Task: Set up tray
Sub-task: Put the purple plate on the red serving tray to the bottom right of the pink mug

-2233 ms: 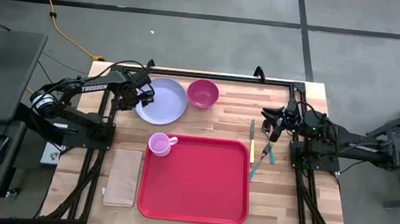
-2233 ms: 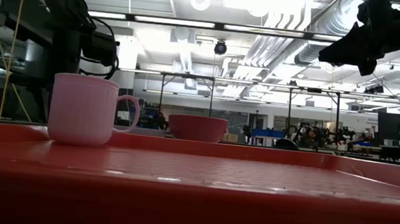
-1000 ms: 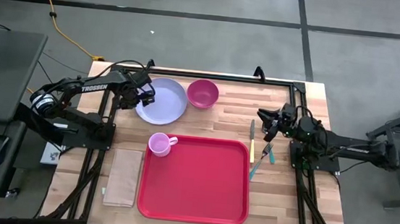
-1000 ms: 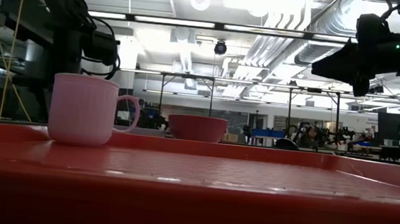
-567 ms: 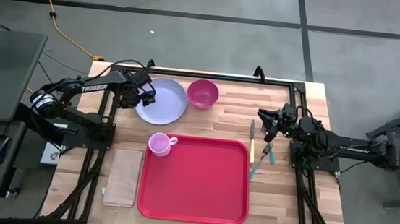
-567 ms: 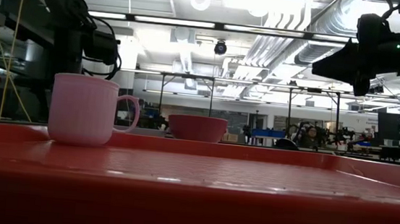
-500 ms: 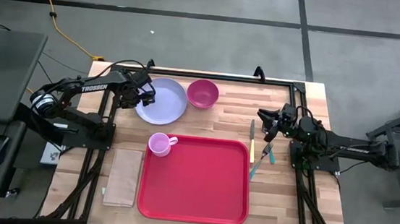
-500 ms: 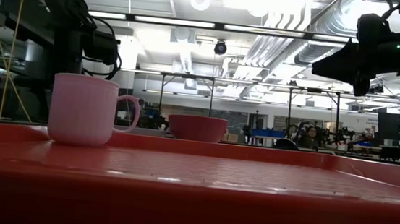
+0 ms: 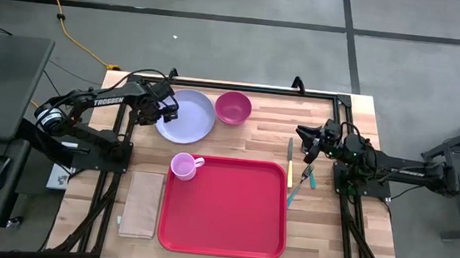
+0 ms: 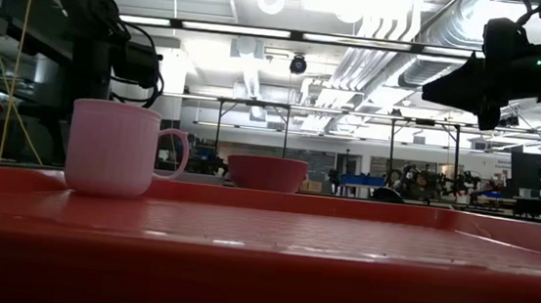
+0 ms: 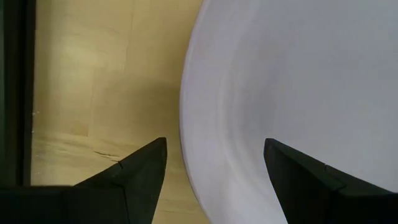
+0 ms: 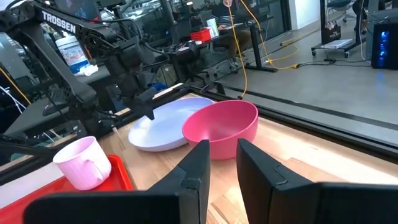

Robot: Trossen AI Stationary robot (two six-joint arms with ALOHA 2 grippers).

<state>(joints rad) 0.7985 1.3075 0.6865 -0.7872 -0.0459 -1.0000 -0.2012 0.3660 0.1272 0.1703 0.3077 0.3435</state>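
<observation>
While the red tray (image 9: 223,205) is lying flat on the near-middle part of the wooden bench (image 9: 264,115), close to the bench's near edge, a pink mug (image 9: 182,166) is sitting in the tray's far left corner with its handle pointing along the far rim. Just beside the tray's left rim, a tan napkin (image 9: 141,204) is lying on the bench, parallel to the tray. Off the tray's right rim, a yellow-handled knife (image 9: 290,163) and a teal-handled fork (image 9: 309,175) are lying on the wood, with the fork slanting toward the tray's edge and another teal-handled utensil to the right of it. Beyond the tray's far rim, a lavender plate (image 9: 186,115) and a magenta bowl (image 9: 233,108) are sitting side by side near the bench's far edge, the plate to the left. At the plate's left edge, the left gripper (image 9: 159,106) is hovering with its fingers spread wide, one on either side of the plate's rim in the left wrist view, and not touching it there. Over toward the right edge of the bench, the right gripper (image 9: 312,141) is hanging above the far ends of the knife and fork, its fingers (image 12: 193,171) standing only a narrow gap apart and gripping nothing.
</observation>
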